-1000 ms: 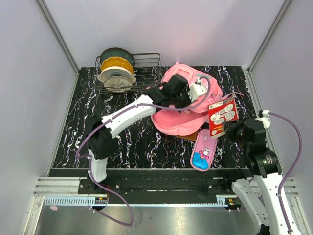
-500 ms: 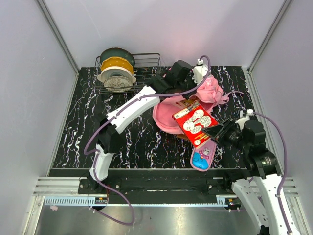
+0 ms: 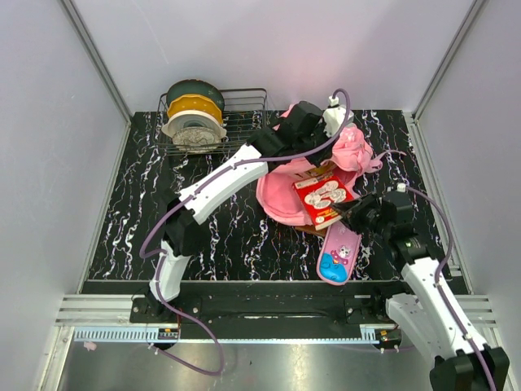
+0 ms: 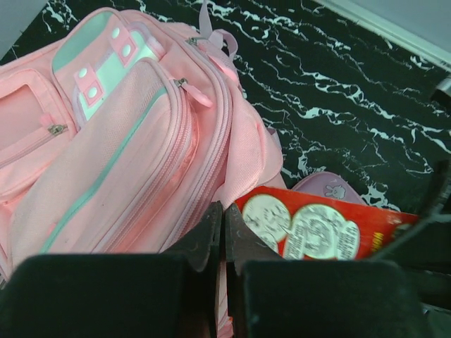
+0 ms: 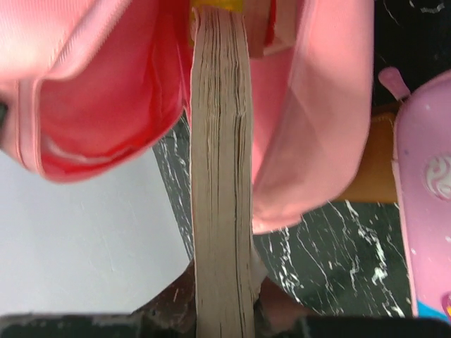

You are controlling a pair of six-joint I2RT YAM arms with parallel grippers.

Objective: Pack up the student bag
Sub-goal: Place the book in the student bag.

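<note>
Student bag (image 3: 281, 195): back right of the table, mouth held open.
Left gripper (image 4: 224, 229): fingers pinched together on the bag's fabric edge.
Right gripper (image 3: 350, 216): clamped on a red book (image 3: 323, 195), whose far end is inside the bag.
Wire basket (image 3: 244, 102): back left, holds dishes (image 3: 194, 114).
Pencil case (image 3: 338, 257): just in front of the bag.
Surface: black marbled table (image 3: 212, 236), pale walls (image 3: 269, 49).

A robotics lab test booth: blank pale walls (image 3: 49, 163) and aluminium frame rails (image 3: 98, 61) box in a black marbled worktop (image 3: 138, 195), a left arm (image 3: 216, 186) and right arm (image 3: 431, 281) bolted to a base rail (image 3: 269, 308) at its near edge, a wire basket (image 3: 248, 106) of dishes (image 3: 194, 114) behind.
</note>
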